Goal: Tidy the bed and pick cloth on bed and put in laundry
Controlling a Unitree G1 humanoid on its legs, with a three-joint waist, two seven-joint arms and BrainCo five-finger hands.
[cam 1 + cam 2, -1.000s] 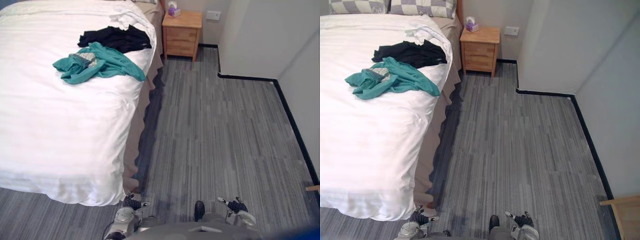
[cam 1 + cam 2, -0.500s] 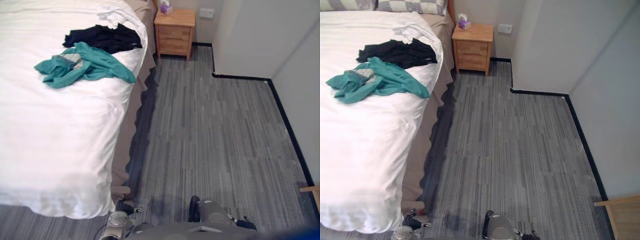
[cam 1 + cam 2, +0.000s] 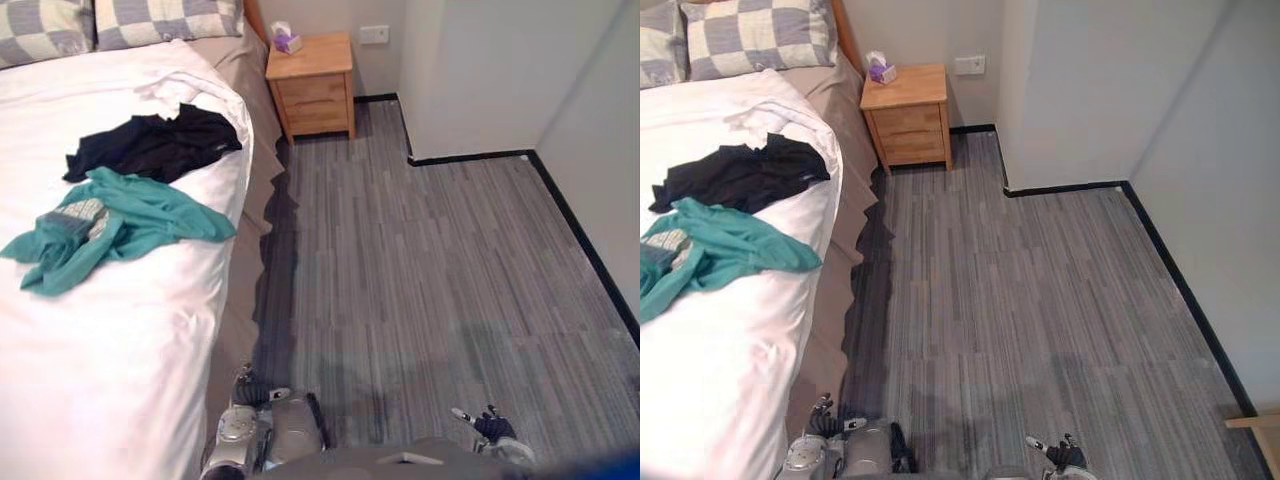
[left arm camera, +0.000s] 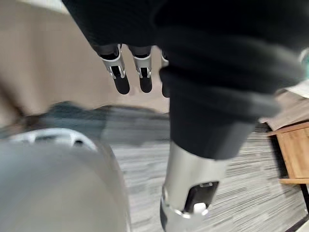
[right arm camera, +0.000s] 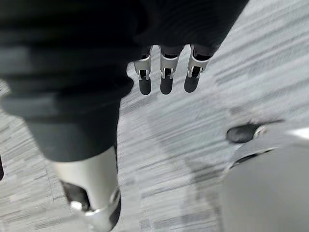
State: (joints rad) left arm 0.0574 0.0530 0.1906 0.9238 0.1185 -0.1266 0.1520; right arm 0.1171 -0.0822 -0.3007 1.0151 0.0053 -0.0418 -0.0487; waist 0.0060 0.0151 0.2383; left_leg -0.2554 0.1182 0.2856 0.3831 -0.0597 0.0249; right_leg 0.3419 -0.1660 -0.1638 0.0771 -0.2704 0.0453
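A teal cloth [image 3: 110, 228] lies crumpled on the white bed [image 3: 100, 380], near its right side. Just beyond it lies a black cloth [image 3: 150, 146], spread flat. My left hand [image 3: 252, 392] hangs low by the bed's right side, its fingers [image 4: 120, 77] straight and holding nothing. Over the carpet at the lower right hangs my right hand [image 3: 488, 424], its fingers [image 5: 164, 77] straight and empty too. Both hands are far from the two cloths.
Two checked pillows [image 3: 160, 22] lie at the head of the bed. A wooden nightstand [image 3: 312, 82] with a tissue box [image 3: 287, 39] stands beside the bed against the wall. A wall corner [image 3: 470, 70] juts out at the right. Grey striped carpet [image 3: 430, 270] stretches between.
The camera has swung, so the bed now sits further left and the pillows show. My right hand is still in view at the lower right. The cloths lie as before.
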